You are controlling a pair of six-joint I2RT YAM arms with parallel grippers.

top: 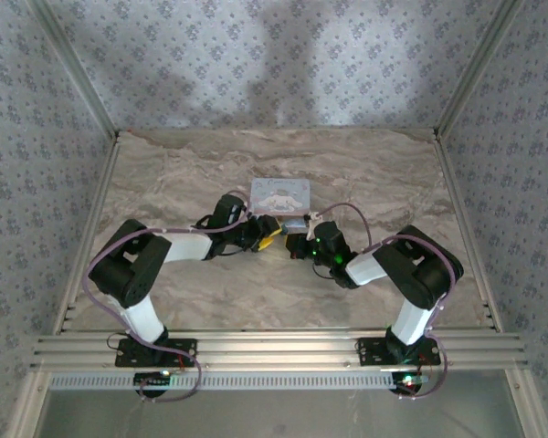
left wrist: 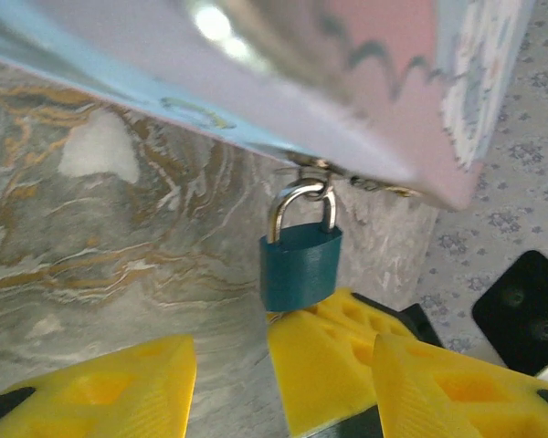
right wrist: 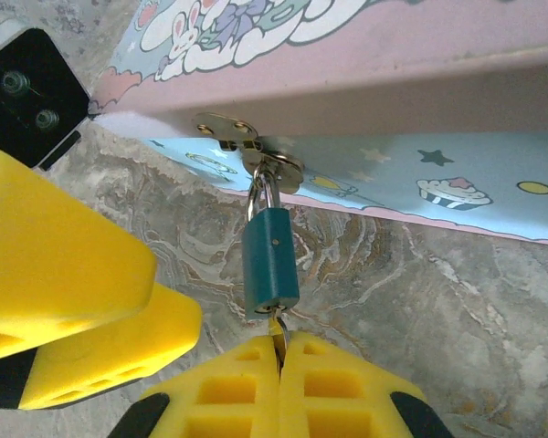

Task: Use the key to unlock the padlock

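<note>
The small blue padlock [right wrist: 270, 258] hangs by its silvery shackle [left wrist: 301, 205] from the hasp [right wrist: 247, 146] of the cartoon-printed tin [top: 280, 195]. My right gripper [right wrist: 280, 351] is directly under the lock, shut on the key [right wrist: 279, 328]. The key's tip goes into the keyhole in the lock's bottom face. The shackle looks closed through the hasp. My left gripper [left wrist: 279, 365] is open just below and beside the lock. Its yellow fingers [left wrist: 100, 392] are spread wide and touch neither the lock nor the key.
The tin's pink and light-blue side [right wrist: 393, 91] overhangs the lock closely from above. Marble-patterned tabletop [left wrist: 119, 237] lies beneath. The two arms meet at the tin's near edge [top: 283, 233]. Patterned walls [top: 274, 55] enclose the table on three sides.
</note>
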